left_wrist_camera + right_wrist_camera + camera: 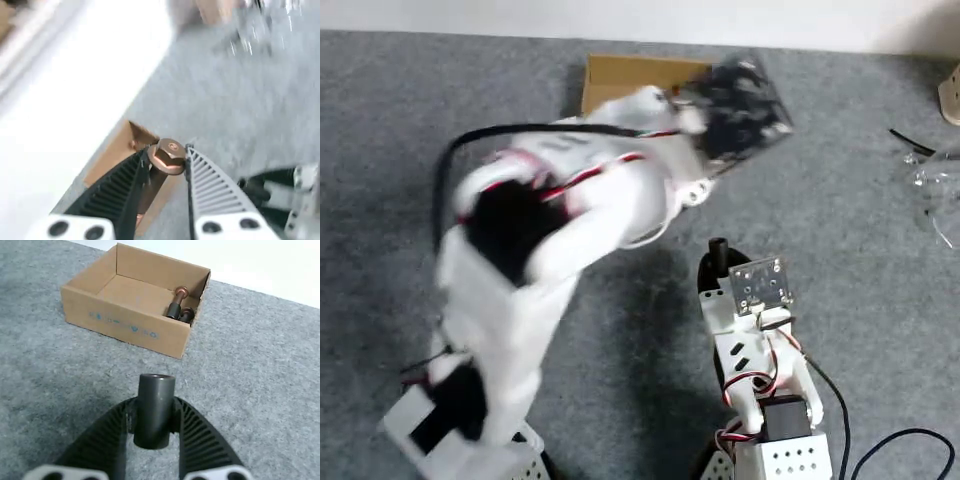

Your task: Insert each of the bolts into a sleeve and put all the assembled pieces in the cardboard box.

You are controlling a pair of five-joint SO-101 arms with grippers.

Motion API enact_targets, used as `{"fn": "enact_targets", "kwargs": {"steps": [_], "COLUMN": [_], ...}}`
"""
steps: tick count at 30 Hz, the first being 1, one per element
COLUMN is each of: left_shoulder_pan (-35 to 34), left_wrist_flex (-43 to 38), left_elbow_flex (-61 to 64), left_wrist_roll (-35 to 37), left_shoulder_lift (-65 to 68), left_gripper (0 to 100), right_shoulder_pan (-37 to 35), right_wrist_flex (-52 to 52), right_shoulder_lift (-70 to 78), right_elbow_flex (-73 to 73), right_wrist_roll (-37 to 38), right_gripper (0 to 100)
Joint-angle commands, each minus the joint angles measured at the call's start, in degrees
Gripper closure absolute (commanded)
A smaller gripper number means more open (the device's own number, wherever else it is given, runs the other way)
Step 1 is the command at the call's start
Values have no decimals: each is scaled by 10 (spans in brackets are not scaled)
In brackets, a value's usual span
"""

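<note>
The left gripper (167,151) is holding a copper bolt (169,160). Its fingers are pinching the bolt just under the six-sided head, and the shaft is hanging down between them. In the left wrist view the bolt is sitting above a corner of the cardboard box (112,152).

The right gripper (155,410) is squeezing a dark sleeve (156,399) between its fingers. The sleeve is standing up straight, with its open hole pointing up. In the high view the sleeve (718,247) is sitting well apart from the box (620,72), over the grey mat (860,200). The left arm (550,230) is stretching toward the box, and the right arm (760,350) is staying nearer the front.

Two finished pieces (177,305) are lying in a front corner of the box (125,325).

The job right now looks like putting this bolt into this sleeve. To do it well, the bolt should be coming over to the sleeve, not dropping into the box alone. The tip of the bolt needs to be lining up right above the hole. The bolt needs to be standing as straight as the sleeve. Going down slowly is best, so the tip is not bumping the rim. The right gripper should be keeping the sleeve steady and not letting it tip.
</note>
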Motion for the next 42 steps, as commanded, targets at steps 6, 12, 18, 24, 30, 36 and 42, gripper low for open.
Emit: {"fn": "enact_targets", "kwargs": {"steps": [6,12,18,24,30,36,42], "left_shoulder_pan": [-62,-225,-242,-239,-230,-229,-219], "left_wrist_flex": [-50,-33,-113,-287,-413,-471,-471], "left_elbow_flex": [-20,112,428,604,721,782,781], "left_wrist_roll": [139,267,164,59,-33,-51,-52], "left_shoulder_lift": [-184,-209,-163,-124,-76,-25,-5], "left_gripper": [993,993,993,993,993,993,957], "right_shoulder_pan": [8,8,8,8,8,8,8], "right_wrist_flex": [-3,-3,-2,-2,-3,-3,-3], "right_shoulder_lift": [-15,-15,-15,-15,-15,-15,-15], "right_elbow_flex": [53,53,53,53,53,53,53], "right_wrist_roll": [6,6,6,6,6,6,6], "right_gripper": [994,994,994,994,994,994,994]}}
